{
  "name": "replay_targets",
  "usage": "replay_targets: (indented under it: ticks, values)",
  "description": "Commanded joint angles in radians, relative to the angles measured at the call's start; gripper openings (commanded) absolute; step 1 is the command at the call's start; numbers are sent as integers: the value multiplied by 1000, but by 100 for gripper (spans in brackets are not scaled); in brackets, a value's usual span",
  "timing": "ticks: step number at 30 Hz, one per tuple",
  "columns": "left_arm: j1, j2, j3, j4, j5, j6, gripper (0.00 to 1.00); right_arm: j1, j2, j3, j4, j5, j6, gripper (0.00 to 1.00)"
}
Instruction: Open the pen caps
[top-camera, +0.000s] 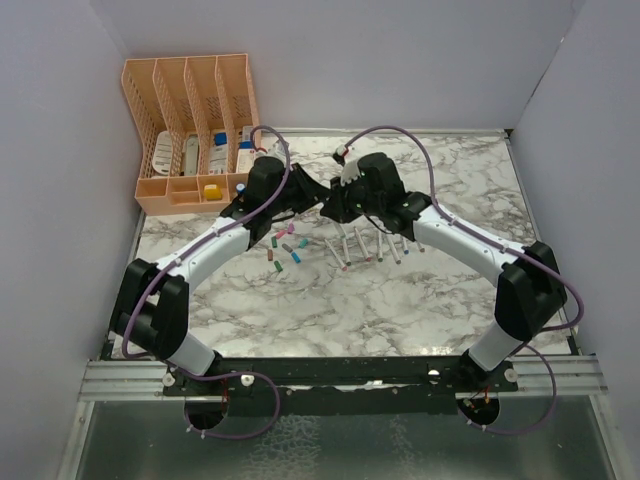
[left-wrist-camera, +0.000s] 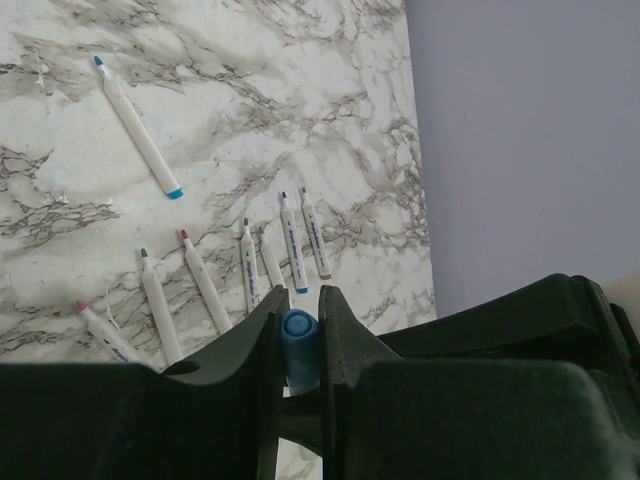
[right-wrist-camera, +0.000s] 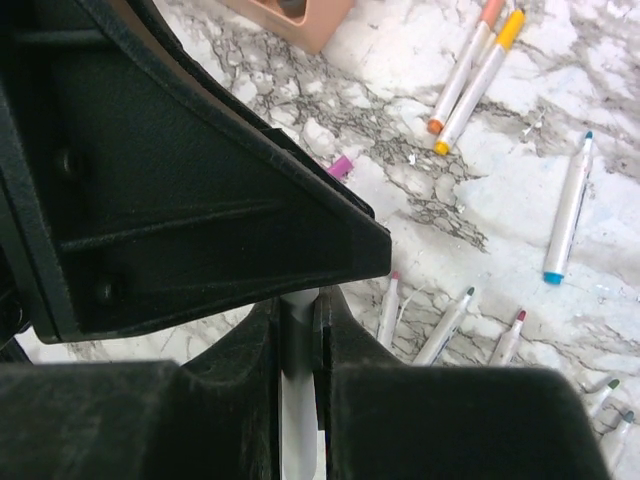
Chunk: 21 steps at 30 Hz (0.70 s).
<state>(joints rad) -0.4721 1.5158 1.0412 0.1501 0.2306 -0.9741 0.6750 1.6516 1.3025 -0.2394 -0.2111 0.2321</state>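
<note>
In the top view my two grippers meet above the table's far middle: left gripper (top-camera: 316, 200), right gripper (top-camera: 338, 205). In the left wrist view my left gripper (left-wrist-camera: 299, 302) is shut on a blue pen cap (left-wrist-camera: 299, 345). In the right wrist view my right gripper (right-wrist-camera: 298, 308) is shut on a white pen barrel (right-wrist-camera: 298, 400); its far end is hidden behind the left gripper's black body (right-wrist-camera: 200, 180). I cannot tell whether cap and barrel are joined. Several loose coloured caps (top-camera: 285, 247) lie on the marble below the grippers. A purple cap (right-wrist-camera: 341, 166) shows on the table.
A row of uncapped white pens (top-camera: 372, 245) lies right of the caps and shows in the left wrist view (left-wrist-camera: 290, 245). One uncapped blue pen (left-wrist-camera: 140, 125) lies apart. Orange and yellow capped pens (right-wrist-camera: 470, 70) lie together. A peach organiser (top-camera: 190, 135) stands at the back left.
</note>
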Motion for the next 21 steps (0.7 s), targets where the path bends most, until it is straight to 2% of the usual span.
replay_targets:
  ticks: [1,7,12,17,21]
  values:
    - [67,27,97,-38,-106,52,0,6,-91,-84,-29,-7,6,1]
    - [133,141,258,-59,-162,75,0,6,-210,-237,-41,-12,29,1]
    - [144,174,336,-92,-139,93,0,6,-250,-262,-53,103,15,1]
    - [139,118,239,-161,-62,146,0,-23,-111,-124,-97,338,-39,1]
    - [125,-11,64,-239,-64,205,0,-89,58,42,-100,377,-92,1]
